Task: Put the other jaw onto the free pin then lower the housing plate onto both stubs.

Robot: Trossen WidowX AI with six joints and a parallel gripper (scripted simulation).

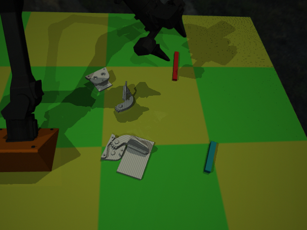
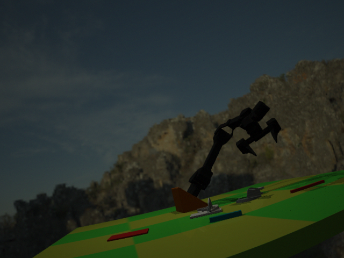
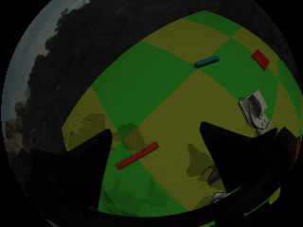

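The base point(image 1: 131, 165) lies flat at lower centre in the top view, also in the wrist view point(image 3: 245, 107). One jaw point(image 1: 122, 138) sits on its upper pin. The free pin point(image 1: 113, 153) stands bare below it. The other jaw point(image 1: 128, 102) point(image 3: 215, 176) lies on the table beyond the base, its finger pad sticking up. The housing plate point(image 1: 98, 79) point(image 3: 219, 197) lies further back and left, tilted, two holes showing; my finger partly hides it in the wrist view. My gripper point(image 1: 177, 48) point(image 2: 266, 148) point(image 3: 156, 130) is open and empty, high above the table's back part.
A red bar point(image 1: 175, 65) point(image 2: 307, 186) point(image 3: 137, 156) lies beyond the loose parts. A teal bar point(image 1: 210, 157) point(image 2: 225, 216) point(image 3: 206, 61) lies right of the base. A flat red piece point(image 2: 128, 235) point(image 3: 260, 60) lies farther off. The orange arm mount point(image 1: 24, 160) point(image 2: 184, 201) stands left.
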